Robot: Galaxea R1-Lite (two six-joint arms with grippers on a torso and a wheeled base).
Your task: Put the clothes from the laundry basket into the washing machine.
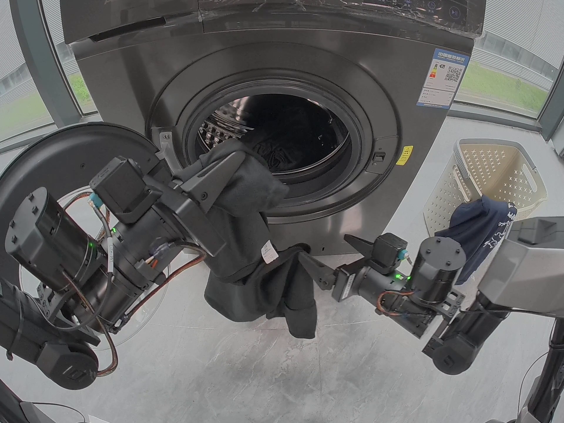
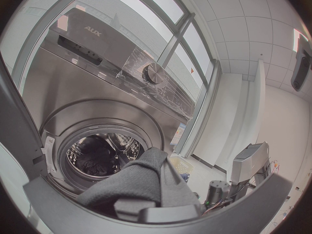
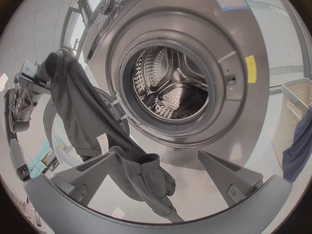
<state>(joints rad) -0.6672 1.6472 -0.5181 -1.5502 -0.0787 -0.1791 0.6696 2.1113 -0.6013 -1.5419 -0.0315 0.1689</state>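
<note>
Left tool (image 1: 238, 165) is the closest thing to the head camera, centre-left of the frame, clamped tight on a dark grey garment (image 1: 252, 277). The top of the cloth is bunched right at the lower-left lip of the drum opening (image 1: 276, 136). The rest hangs down in front of the washing machine (image 1: 376, 77) toward the floor, white label showing. Right tool (image 1: 323, 246) sits lower, centre-right, jaws spread wide with the trailing end of the garment against one finger. As far as I can tell it isn't gripping it.

My take on doing this step well: the hanging tail is the problem. If the left arm just pushes in and lets go, I'd guess half the cloth slides back out over the door seal. So I'd have the right tool pinch or scoop the low end and lift it to the opening. Then feed both ends deep past the rim before releasing.

Other stuff: the door (image 1: 64, 154) is swung open at the left of the frame, right behind the left arm, so there's not much elbow room there. Some dark clothes (image 3: 188, 111) already lie at the bottom of the drum. The laundry basket (image 1: 470, 148) stands on the floor at the right, near the machine's corner. It has a navy garment (image 1: 479, 230) draped over its rim, so that one's next I guess.
</note>
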